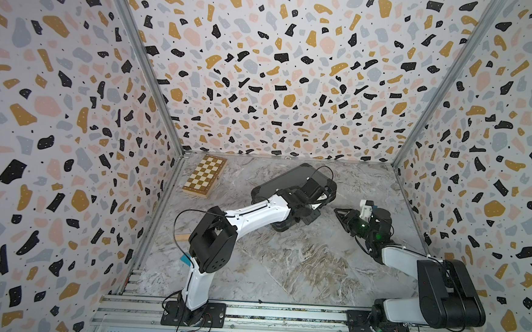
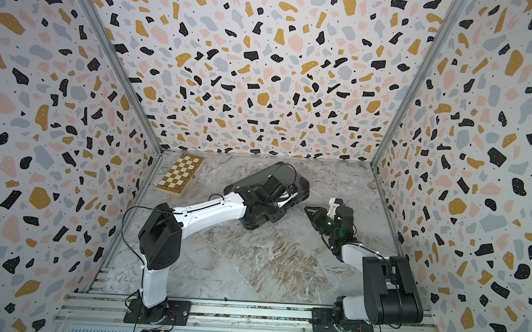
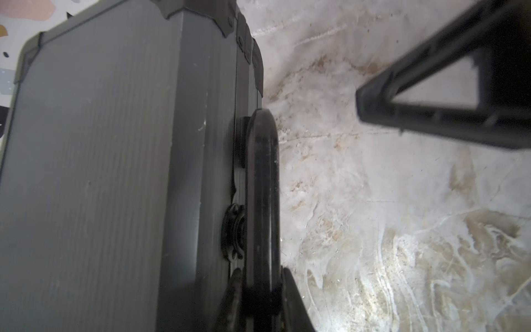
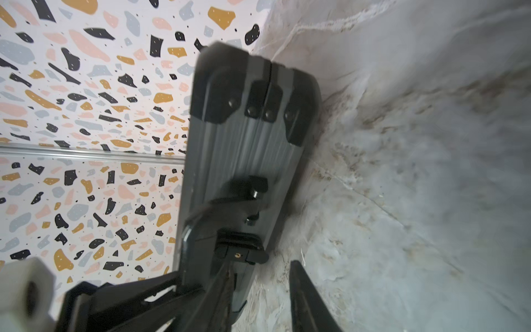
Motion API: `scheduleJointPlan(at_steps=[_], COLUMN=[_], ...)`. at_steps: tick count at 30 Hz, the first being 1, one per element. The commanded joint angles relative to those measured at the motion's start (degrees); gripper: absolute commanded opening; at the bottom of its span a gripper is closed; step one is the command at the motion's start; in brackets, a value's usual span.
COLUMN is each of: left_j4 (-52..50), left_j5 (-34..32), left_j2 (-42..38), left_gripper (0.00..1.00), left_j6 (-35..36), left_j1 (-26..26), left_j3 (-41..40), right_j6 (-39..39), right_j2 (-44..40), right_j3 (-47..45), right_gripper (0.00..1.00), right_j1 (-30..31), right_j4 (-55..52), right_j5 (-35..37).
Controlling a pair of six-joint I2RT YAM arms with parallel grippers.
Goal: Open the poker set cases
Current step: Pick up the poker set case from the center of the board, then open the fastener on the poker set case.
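A: Where is the poker set case [image 1: 286,179]?

B: Toward the far edge of the worktop [image 1: 283,269], about mid-width, lying askew. The left arm lies across it in both top views, so only the far part of the lid and one near corner show.

A: Open or closed?

B: In both wrist views the two halves meet along the seam. The inside is hidden.

A: And the left gripper [image 3: 263,289]?

B: From above, its tips are buried under its own wrist. The left wrist view shows a finger on each side of the black handle [image 3: 263,186], clamped on it, with only their ends in frame.

A: The right gripper [image 1: 341,213]?

B: Near the case corner closest to the right arm, not touching. A strip of marble shows between its fingers in the right wrist view: slightly apart, holding nothing.

A: Latches?

B: There are black fittings by the handle, too blurred to read.

A: Anything else?

B: A chessboard box [image 1: 205,176] in the far left corner, well apart.
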Motion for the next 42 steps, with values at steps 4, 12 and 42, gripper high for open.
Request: scheduleJointPlan(at_steps=[4,12,42], left_j4=[9.7,11.2,13.6], left_j5=[-3.3,-4.0,-2.2], left_j2=[-9.7,-10.6,-9.5], left_gripper=[0.00,0.00,0.00], left_j6=[-8.8,-10.5,-12.3], left_j1=[0.7,0.7,1.1], left_j3=[5.8,5.3,5.5], right_j6=[8.5,13.7,19.9], right_j2=[6.8,13.7,18.7], right_j3=[-0.2,1.0,3.0], right_gripper=[0.36,0.36,0.45], right_j1=[2.7,6.4,14.5], right_j4=[18.2,27.8,34.4], right_j5=[1.4,3.1,9.2])
